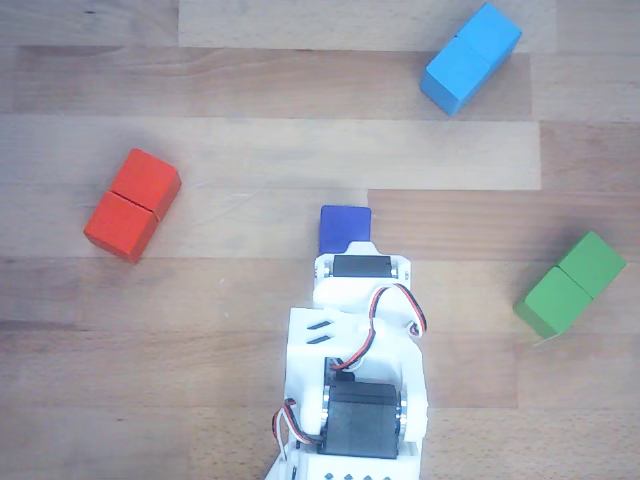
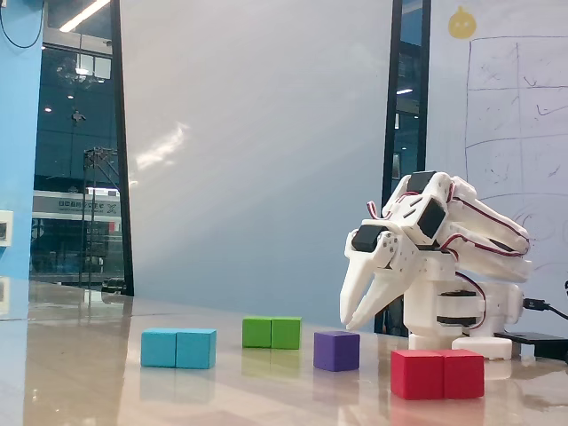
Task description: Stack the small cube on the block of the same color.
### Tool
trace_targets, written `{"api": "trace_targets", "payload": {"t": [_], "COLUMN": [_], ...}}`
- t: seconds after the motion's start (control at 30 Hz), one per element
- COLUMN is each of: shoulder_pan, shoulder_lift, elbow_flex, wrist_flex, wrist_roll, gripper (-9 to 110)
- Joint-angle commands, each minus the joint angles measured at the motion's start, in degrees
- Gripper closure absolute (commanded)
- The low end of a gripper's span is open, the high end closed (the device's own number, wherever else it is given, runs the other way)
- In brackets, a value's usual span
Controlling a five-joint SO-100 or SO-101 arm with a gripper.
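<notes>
Dark blue small cube point(image 1: 345, 226) is sitting on the wooden table point(image 1: 240, 300) right at the tip of the arm in the other view, half tucked under the white wrist housing, so only its far part shows. In the fixed view it reads more purple point(image 2: 336, 350) and sits between the green block point(image 2: 272, 332) and the red block point(image 2: 437, 373), with the gripper point(image 2: 355, 318) hanging just above and to its right, fingertips pointing down at it but not touching as far as I can see.

Jaws: the side-on fixed view shows the two fingers with only a thin gap between them, and I honestly can't tell how wide they're spread. The other view hides them completely.

The sky-blue block point(image 1: 470, 57) is near the top edge, right of centre, in the other view, well apart from the cube, lying flat and angled, nothing on top of it yet. In the fixed view it's at the left point(image 2: 178, 348).

My guess on handling: painted wood or similar, light, rigid, smooth faces, so it could slip if pinched on the corners. I'd grab it square across two opposite flat sides, low enough to get full pad contact, since it sits nearly straight with the arm anyway.
</notes>
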State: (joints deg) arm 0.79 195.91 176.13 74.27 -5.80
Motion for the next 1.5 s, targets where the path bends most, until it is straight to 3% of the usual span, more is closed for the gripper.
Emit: {"api": "trace_targets", "payload": {"t": [0.0, 1.0, 1.47], "shoulder_pan": [0.4, 0.5, 0.7], "shoulder_lift": [1.7, 1.7, -6.2], "elbow_flex": [-1.6, -1.6, -14.2], "wrist_flex": [0.2, 0.0, -0.7], "wrist_roll": [-0.1, -0.3, -0.4], "gripper": [101, 101, 101]}}
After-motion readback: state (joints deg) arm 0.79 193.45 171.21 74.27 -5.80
